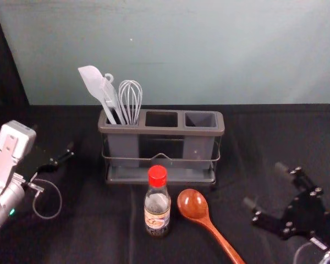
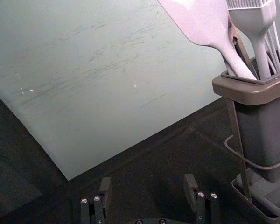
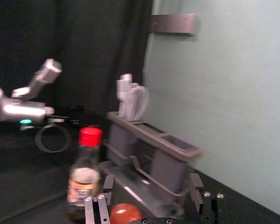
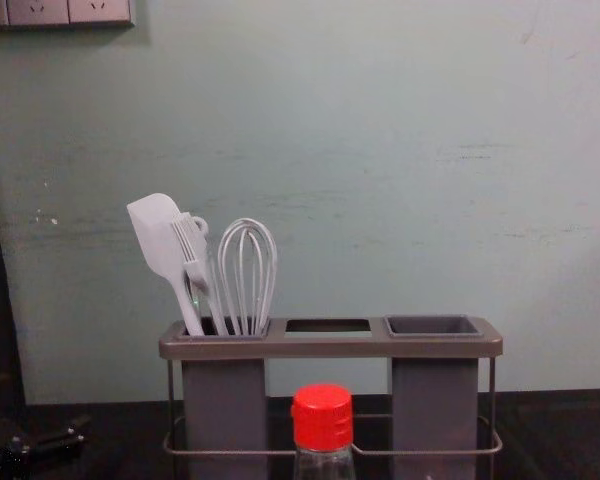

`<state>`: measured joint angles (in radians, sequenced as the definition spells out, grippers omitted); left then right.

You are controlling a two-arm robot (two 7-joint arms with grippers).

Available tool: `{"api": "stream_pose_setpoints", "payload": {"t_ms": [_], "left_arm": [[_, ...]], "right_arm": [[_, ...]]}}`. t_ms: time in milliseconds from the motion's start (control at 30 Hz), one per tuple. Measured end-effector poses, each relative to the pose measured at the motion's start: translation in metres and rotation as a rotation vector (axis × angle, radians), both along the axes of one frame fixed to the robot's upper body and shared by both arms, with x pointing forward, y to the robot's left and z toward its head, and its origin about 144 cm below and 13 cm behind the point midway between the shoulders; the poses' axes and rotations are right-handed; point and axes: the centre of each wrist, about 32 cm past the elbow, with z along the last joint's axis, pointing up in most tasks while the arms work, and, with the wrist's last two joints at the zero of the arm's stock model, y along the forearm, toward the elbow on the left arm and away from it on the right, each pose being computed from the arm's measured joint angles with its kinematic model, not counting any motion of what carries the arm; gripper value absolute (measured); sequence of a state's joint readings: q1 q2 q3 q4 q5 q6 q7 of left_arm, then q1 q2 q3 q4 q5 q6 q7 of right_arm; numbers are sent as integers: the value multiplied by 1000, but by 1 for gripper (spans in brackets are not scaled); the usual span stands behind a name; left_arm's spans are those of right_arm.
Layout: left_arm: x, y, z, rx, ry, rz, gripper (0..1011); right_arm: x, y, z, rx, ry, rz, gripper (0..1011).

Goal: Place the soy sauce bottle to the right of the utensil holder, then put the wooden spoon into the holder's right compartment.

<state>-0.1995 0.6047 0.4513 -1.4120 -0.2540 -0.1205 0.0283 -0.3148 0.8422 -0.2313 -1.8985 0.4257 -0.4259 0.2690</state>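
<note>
The wooden spoon (image 1: 193,205) and upright soy sauce bottle (image 1: 157,212) sit before the utensil holder (image 1: 164,131). Front-right of it, the right tool (image 1: 264,186) gapes, empty; left of it, the left tool (image 1: 52,138) spreads wide, holding nothing.

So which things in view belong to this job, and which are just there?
Part of the job:
- soy sauce bottle, in front of the holder
- wooden spoon, beside the bottle
- utensil holder

Just there:
- white spatula, brush and whisk, in the holder's left compartment
- wall sockets
</note>
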Motion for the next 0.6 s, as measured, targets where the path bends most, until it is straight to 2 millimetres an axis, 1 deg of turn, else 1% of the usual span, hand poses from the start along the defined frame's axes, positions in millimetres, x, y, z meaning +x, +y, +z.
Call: {"api": "stream_pose_setpoints", "payload": {"t_ms": [167, 200, 600], "left_arm": [[0, 0, 0, 0, 0, 0, 1012], [0, 0, 0, 0, 0, 0, 1012], [0, 0, 0, 0, 0, 0, 1011]], "right_arm": [[11, 11, -2, -12, 48, 75, 1003], [15, 16, -3, -10, 63, 94, 1003], [49, 45, -3, 5, 141, 170, 1003]]}}
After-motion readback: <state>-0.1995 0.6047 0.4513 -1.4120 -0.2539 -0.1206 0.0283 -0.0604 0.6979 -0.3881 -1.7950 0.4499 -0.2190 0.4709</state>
